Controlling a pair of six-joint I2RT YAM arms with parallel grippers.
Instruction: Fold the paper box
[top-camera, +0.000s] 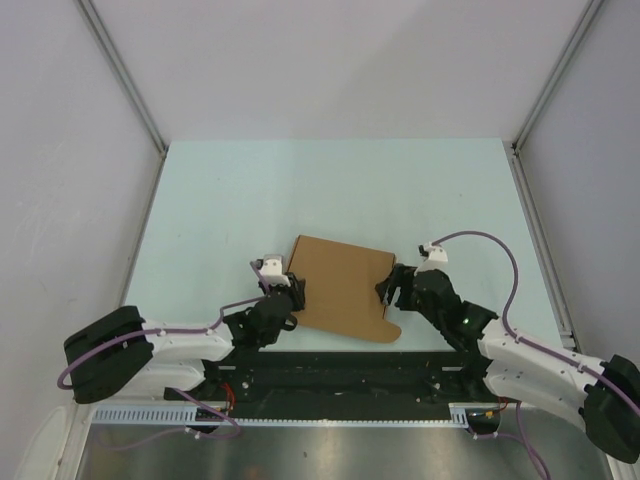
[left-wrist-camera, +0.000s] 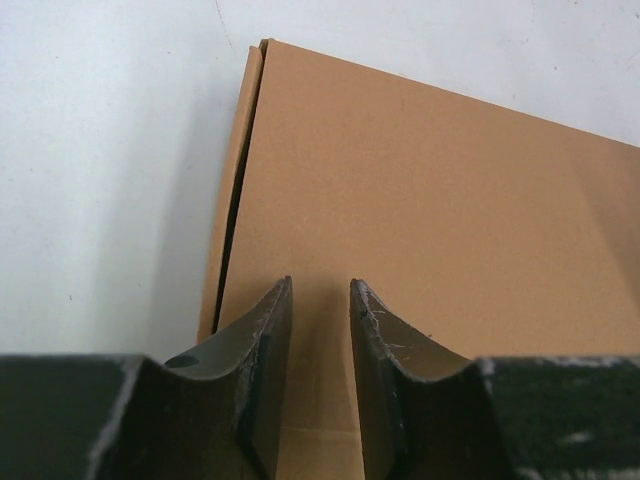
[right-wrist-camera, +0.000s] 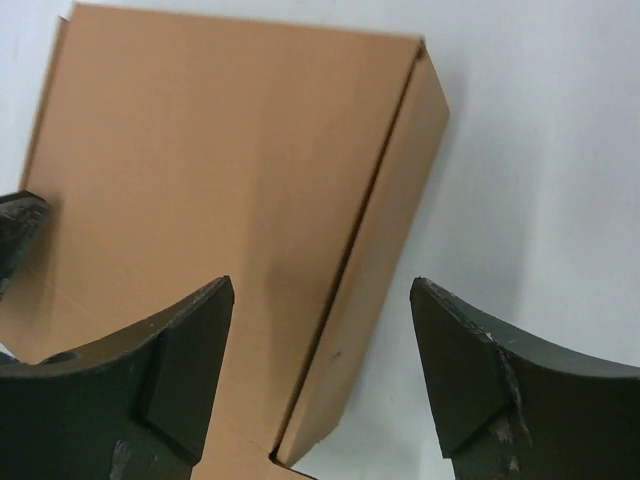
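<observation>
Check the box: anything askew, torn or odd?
No tears visible. The paper box lies skewed to the table edges, a rounded tab pokes out at its near right corner, and its left side flap gapes slightly.

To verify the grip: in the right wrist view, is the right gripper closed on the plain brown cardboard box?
No, the right gripper stands wide open, straddling one edge of the plain brown cardboard box.

A pale green tabletop (top-camera: 330, 185) is being enclosed on three sides by plain white panels (top-camera: 330, 60). The far corners are being framed by metal struts (top-camera: 122, 75), and everything is being lit evenly.
</observation>
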